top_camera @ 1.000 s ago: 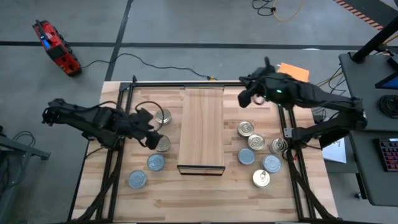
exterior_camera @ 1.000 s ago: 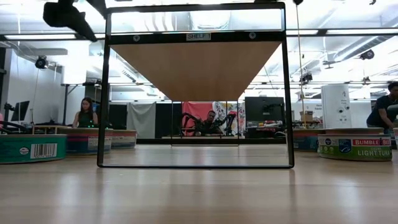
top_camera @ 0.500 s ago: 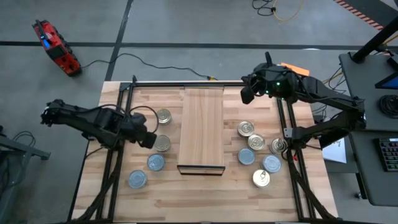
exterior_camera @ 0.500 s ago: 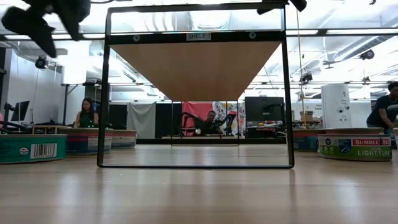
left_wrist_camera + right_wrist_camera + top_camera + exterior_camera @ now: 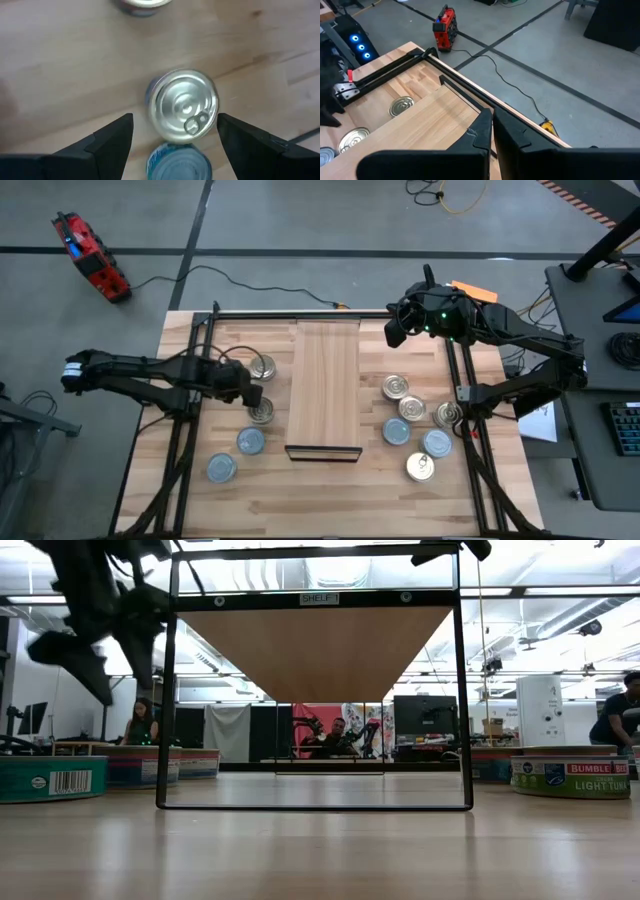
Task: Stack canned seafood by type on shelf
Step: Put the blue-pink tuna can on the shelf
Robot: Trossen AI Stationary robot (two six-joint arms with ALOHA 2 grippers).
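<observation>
- Hovering at centre-left of the high view, the left gripper [image 5: 250,390] is spreading its fingers [image 5: 112,142] on either side of a silver-topped tin [image 5: 183,104], not gripping it.
- Sitting at upper right, the right gripper [image 5: 395,332] is staying clenched, empty.
- Lying mid-frame, the shelf [image 5: 324,385] is bearing no tins.

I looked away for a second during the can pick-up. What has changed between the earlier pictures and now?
The left gripper has shifted a little toward the table's front and come down; its open fingers now straddle a silver ring-pull can without touching it. The right gripper, shut, has drawn slightly back toward the table's far edge. All the cans and the shelf lie where they were; nothing was picked up or released.
</observation>
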